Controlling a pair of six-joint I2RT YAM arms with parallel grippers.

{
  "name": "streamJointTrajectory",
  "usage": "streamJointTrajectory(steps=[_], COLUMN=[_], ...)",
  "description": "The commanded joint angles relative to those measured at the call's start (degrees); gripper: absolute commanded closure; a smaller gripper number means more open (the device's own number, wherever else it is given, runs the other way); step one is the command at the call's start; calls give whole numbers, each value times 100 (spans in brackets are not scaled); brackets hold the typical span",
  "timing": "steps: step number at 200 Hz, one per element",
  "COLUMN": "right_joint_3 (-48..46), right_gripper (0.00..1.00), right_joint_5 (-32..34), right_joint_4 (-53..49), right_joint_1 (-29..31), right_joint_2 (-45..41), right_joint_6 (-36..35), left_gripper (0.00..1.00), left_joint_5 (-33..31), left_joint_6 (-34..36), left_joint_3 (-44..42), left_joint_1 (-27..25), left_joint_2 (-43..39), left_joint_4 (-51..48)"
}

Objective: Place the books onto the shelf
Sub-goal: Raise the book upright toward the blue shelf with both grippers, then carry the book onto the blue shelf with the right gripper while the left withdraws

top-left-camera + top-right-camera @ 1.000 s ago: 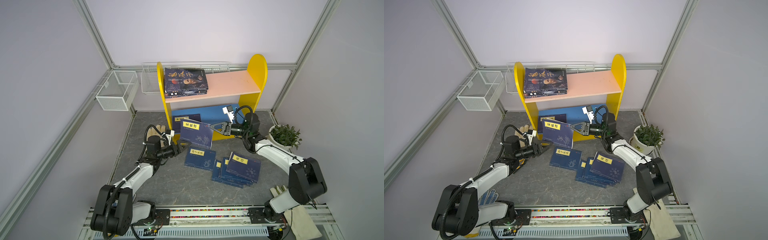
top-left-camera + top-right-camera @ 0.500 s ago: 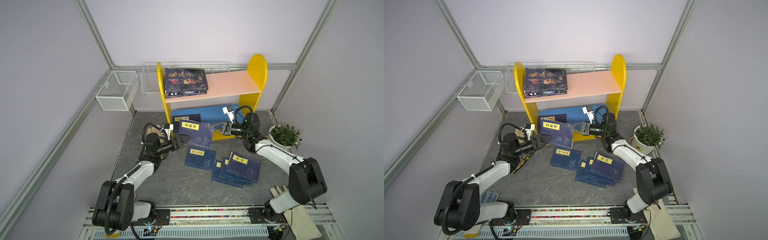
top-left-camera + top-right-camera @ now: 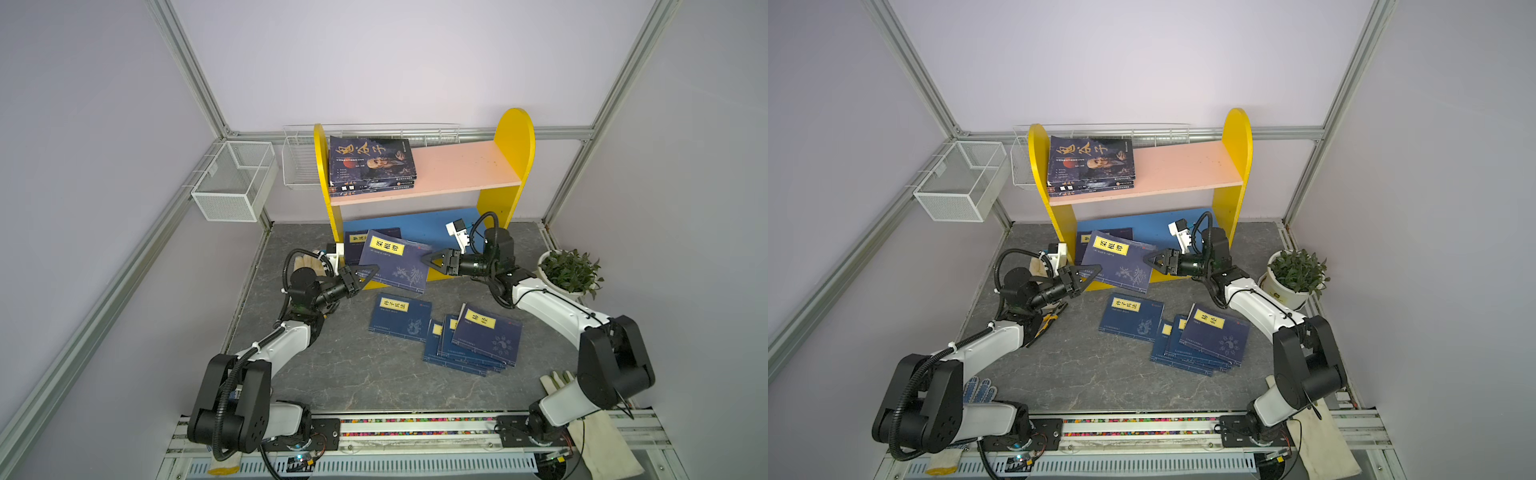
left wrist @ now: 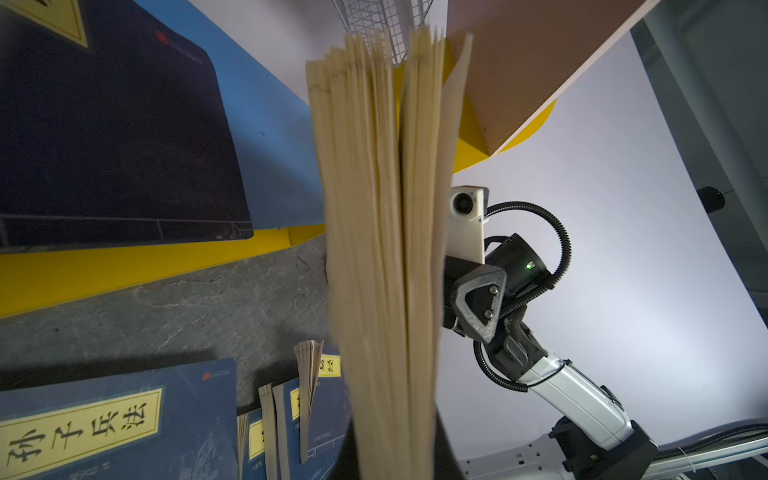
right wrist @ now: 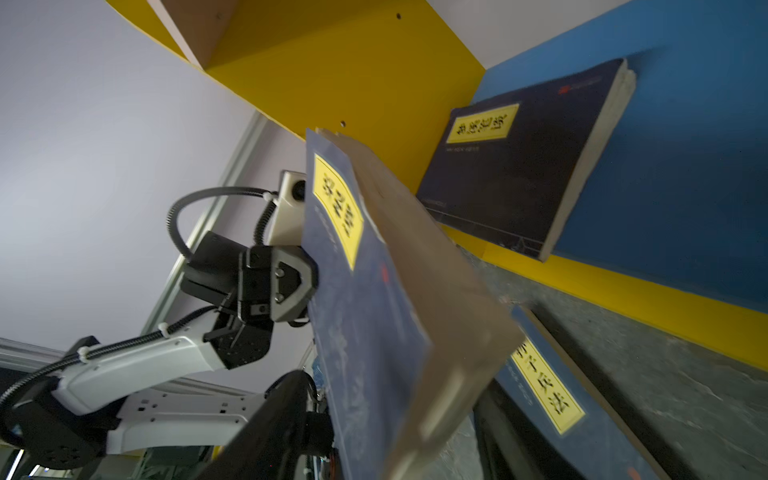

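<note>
Shelving is partly done: paperbacks lie on the shelf's pink board, one navy book on the blue. My left fingers pinch a tilted book before it; my right fingers seem open. On the worktop, loose books wait.

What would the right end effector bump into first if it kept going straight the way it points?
The tilted navy book that the left end effector grips. The open right end effector points at its edge and looks almost touching, though depth is unclear.
</note>
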Motion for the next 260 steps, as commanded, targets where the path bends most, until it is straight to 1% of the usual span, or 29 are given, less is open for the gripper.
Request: streamJointTrajectory(steps=[1, 18, 35, 58, 72, 86, 112, 138, 162, 167, 168, 170, 179, 183, 192, 200, 209, 213, 231, 244, 260], right_joint_3=[-17, -138, -200, -206, -244, -284, -327, -294, -267, -267, -267, -267, -271, -275, -264, -251, -199, -178, 15, 268, 548], right_gripper=[30, 31, 35, 46, 54, 61, 70, 84, 89, 90, 90, 90, 91, 91, 91, 91, 92, 92, 92, 92, 92], right_joint_5=[155, -87, -311, -538, -598, -610, -523, -369, -190, -154, -142, -132, -90, -69, -50, -26, 1, 7, 29, 53, 144], right_joint_4=[-451, -60, 376, 1035, 1618, 2264, 3283, 3661, 3629, 3598, 3587, 3586, 3534, 3518, 3515, 3466, 3322, 3254, 2732, 2033, 1244], right_joint_1=[17, 41, 116, 238, 291, 334, 379, 379, 363, 348, 346, 345, 306, 289, 238, 203, 153, 129, 90, 85, 90], right_joint_2=[-147, -115, -75, 62, 175, 313, 541, 585, 541, 537, 537, 536, 553, 569, 604, 639, 674, 684, 744, 803, 923], right_joint_6=[-253, 21, 257, 716, 1094, 1543, 2217, 2464, 2490, 2485, 2484, 2480, 2474, 2482, 2476, 2444, 2355, 2296, 1896, 1452, 989], left_gripper=[100, 100, 100, 100, 100, 100, 100, 100, 100, 96, 92, 88, 59, 50, 35, 25, 20, 18, 17, 16, 16], left_joint_5=[-347, -552, -713, -957, -1021, -1059, -1151, -1187, -1287, -1315, -1322, -1333, -1383, -1403, -1484, -1593, -1771, -1870, -2638, -3496, -4845], left_joint_6=[-429, -497, -498, -501, -502, -518, -588, -543, -375, -326, -319, -297, -170, -114, 32, 186, 301, 530, 949, 1178, 1085], left_joint_3=[-31, -5, 23, -3, 6, 14, -3, -50, -190, -205, -209, -217, -236, -240, -240, -248, -249, -262, -352, -381, -416], left_joint_1=[-14, -13, -16, -14, -15, -13, -21, -46, -49, -50, -50, -50, -47, -51, -45, -51, -50, -36, -20, 1, 32], left_joint_2=[-128, -175, -184, -133, -90, -26, 90, 145, 94, 69, 63, 48, -36, -77, -187, -305, -474, -557, -1063, -1486, -1997], left_joint_4=[924, 1066, 1122, 1244, 1282, 1377, 1531, 1472, 1234, 1128, 1102, 1063, 830, 704, 409, 56, -451, -679, -1947, -3072, -4511])
